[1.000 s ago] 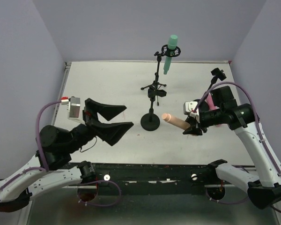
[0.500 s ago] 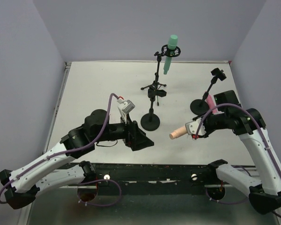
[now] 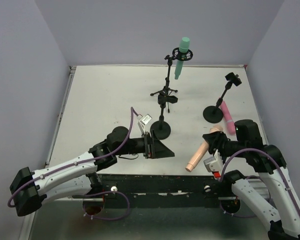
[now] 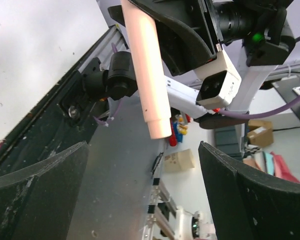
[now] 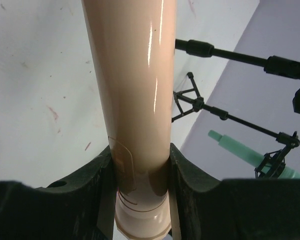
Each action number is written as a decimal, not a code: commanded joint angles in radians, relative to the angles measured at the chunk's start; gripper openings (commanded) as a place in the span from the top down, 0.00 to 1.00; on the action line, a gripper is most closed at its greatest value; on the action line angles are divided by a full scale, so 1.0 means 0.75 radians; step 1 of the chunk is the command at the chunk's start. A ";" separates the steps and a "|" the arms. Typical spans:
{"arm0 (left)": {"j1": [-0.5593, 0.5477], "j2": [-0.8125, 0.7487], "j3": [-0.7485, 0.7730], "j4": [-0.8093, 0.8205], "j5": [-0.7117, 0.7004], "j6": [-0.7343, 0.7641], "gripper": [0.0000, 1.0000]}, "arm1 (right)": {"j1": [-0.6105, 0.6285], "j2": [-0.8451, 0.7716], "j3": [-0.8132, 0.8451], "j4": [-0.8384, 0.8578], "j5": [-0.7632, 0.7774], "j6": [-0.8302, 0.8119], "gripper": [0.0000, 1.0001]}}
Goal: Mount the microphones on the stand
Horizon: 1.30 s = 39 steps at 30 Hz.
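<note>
My R tool is clamped tight on the beige-peach mic, tilted over the tabletop's near edge. L tool gapes wide, empty, near the mic's low end. Farther out, mint mic sits in tall stand; pink mic lies flat by short stand.
</note>
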 commanded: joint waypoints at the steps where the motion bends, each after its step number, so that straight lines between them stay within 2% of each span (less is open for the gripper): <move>1: -0.046 0.084 -0.027 0.242 -0.062 -0.187 0.02 | 0.004 -0.022 -0.095 0.228 -0.205 -0.405 0.77; 7: -0.093 0.232 0.012 0.312 -0.033 -0.216 0.03 | 0.004 0.000 -0.169 0.263 -0.294 -0.556 0.76; 13: -0.126 0.383 0.051 0.387 0.020 -0.271 0.08 | 0.004 0.033 -0.175 0.329 -0.326 -0.579 0.76; 20: -0.187 0.530 0.182 0.480 0.065 -0.331 0.09 | 0.004 0.016 -0.224 0.319 -0.343 -0.618 0.75; 24: -0.218 0.639 0.196 0.606 0.104 -0.437 0.18 | 0.002 0.008 -0.222 0.325 -0.339 -0.598 0.75; 27: -0.240 0.678 0.196 0.633 0.100 -0.468 0.20 | 0.004 0.002 -0.214 0.333 -0.337 -0.579 0.76; 30: -0.259 0.700 0.214 0.617 0.110 -0.474 0.23 | 0.004 -0.010 -0.216 0.327 -0.343 -0.573 0.76; 38: -0.265 0.698 0.239 0.533 0.096 -0.435 0.41 | 0.004 -0.045 -0.216 0.290 -0.365 -0.589 0.73; 39: -0.265 0.696 0.237 0.529 0.092 -0.431 0.47 | 0.004 -0.049 -0.214 0.284 -0.367 -0.591 0.72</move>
